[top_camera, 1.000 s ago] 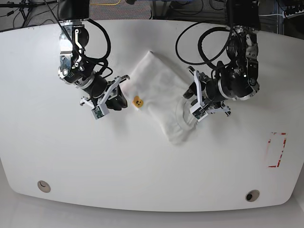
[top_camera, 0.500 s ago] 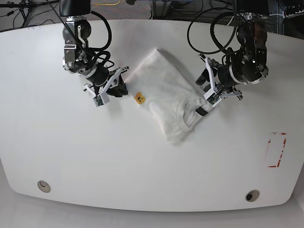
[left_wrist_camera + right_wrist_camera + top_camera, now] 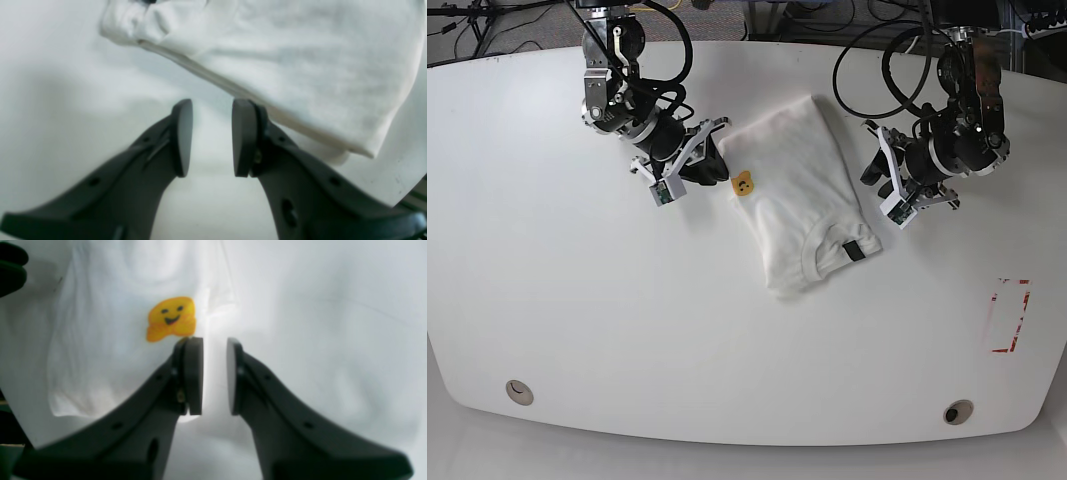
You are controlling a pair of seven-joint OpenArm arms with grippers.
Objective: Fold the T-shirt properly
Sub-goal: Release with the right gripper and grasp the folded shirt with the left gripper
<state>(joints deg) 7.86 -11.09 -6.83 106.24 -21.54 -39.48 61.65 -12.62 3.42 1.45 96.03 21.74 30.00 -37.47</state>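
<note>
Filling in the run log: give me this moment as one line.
white cloth T-shirt: folded on white table | left claw: open, empty | right claw: open, empty

Quantity on table (image 3: 577, 320): one folded T-shirt (image 3: 792, 190), centre toward 12 o'clock; two grippers, the right gripper (image 3: 714, 164) at 10 o'clock, the left gripper (image 3: 877, 182) at 2 o'clock.

A white table (image 3: 627, 330) fills the base view. A red-outlined rectangle (image 3: 1010, 316) marks its surface at four o'clock. Round fittings sit near the front edge, one at seven o'clock (image 3: 519, 391), another at five o'clock (image 3: 958, 411). Cables (image 3: 467, 20) trail beyond the eleven o'clock edge.
</note>
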